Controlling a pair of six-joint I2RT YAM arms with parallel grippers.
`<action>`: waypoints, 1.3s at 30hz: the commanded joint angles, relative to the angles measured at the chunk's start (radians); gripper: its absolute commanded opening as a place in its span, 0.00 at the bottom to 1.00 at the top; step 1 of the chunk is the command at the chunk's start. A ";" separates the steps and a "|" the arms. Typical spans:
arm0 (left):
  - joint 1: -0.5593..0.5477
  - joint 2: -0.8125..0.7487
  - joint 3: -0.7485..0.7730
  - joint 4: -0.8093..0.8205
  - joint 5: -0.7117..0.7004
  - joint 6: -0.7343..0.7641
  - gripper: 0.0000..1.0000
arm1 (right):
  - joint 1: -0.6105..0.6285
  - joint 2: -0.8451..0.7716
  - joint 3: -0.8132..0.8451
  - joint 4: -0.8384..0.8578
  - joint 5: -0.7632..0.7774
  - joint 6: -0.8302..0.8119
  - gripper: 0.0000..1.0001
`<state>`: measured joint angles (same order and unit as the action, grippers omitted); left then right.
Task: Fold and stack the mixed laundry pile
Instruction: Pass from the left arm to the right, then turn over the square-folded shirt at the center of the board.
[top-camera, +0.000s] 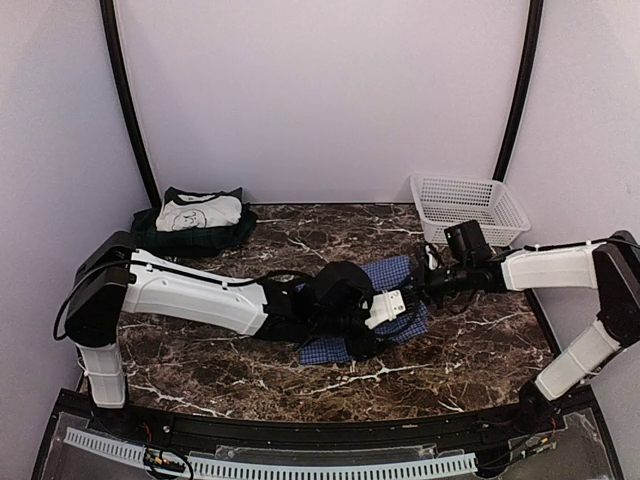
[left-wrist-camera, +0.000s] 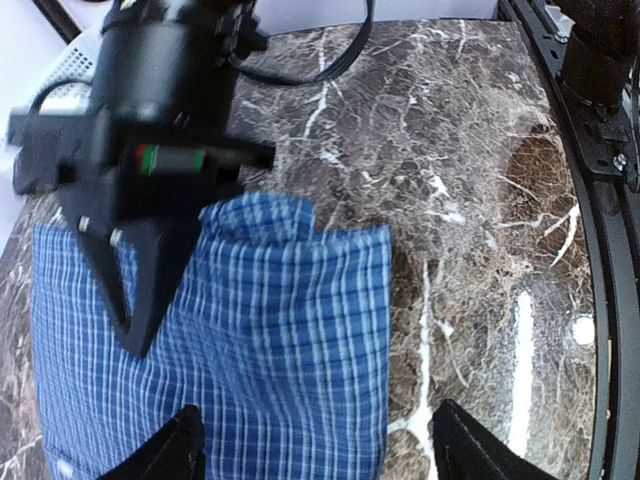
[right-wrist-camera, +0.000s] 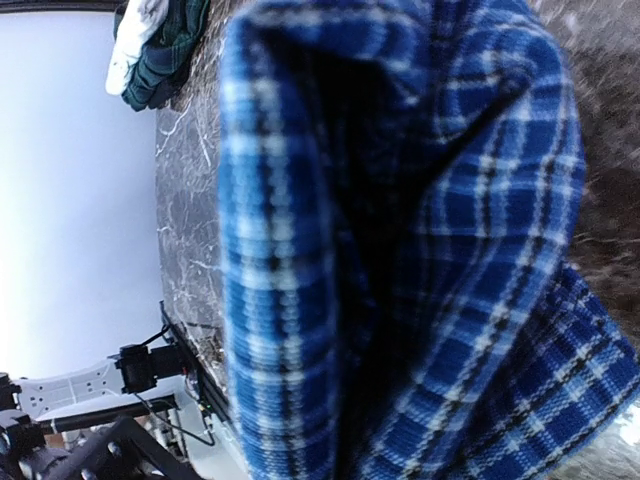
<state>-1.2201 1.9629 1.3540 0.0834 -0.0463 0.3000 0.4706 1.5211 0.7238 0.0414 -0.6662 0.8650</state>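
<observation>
1. A soft blue-and-white small-check shirt (top-camera: 400, 275) lies folded into a rough rectangle at the middle of the dark brown, white-veined marble table (top-camera: 480, 350).
2. The black, tapered right gripper (left-wrist-camera: 135, 335) is clenched on bunched cloth at the shirt's right side.
3. The left gripper (left-wrist-camera: 320, 450) hovers over the shirt, its fingers spread wide, grasping nothing.
4. A white garment with dark green trim (top-camera: 200, 212) rests on a rumpled dark green plaid garment (top-camera: 170, 238) at the table's far left corner.
5. A white plastic lattice basket (top-camera: 470, 205) stands at the far right corner.
</observation>
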 joint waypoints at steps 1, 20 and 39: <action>0.051 -0.137 -0.064 -0.002 -0.006 -0.127 0.87 | -0.059 -0.119 0.108 -0.403 0.203 -0.287 0.00; 0.294 -0.455 -0.352 0.092 0.006 -0.457 0.99 | -0.029 0.027 0.998 -1.211 0.961 -0.715 0.00; 0.475 -0.561 -0.435 -0.031 -0.070 -0.671 0.99 | 0.286 0.419 1.263 -1.581 1.201 -0.642 0.00</action>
<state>-0.8177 1.4406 0.9382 0.1318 -0.0681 -0.2661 0.6346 1.7390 1.9038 -1.5471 0.5159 0.2199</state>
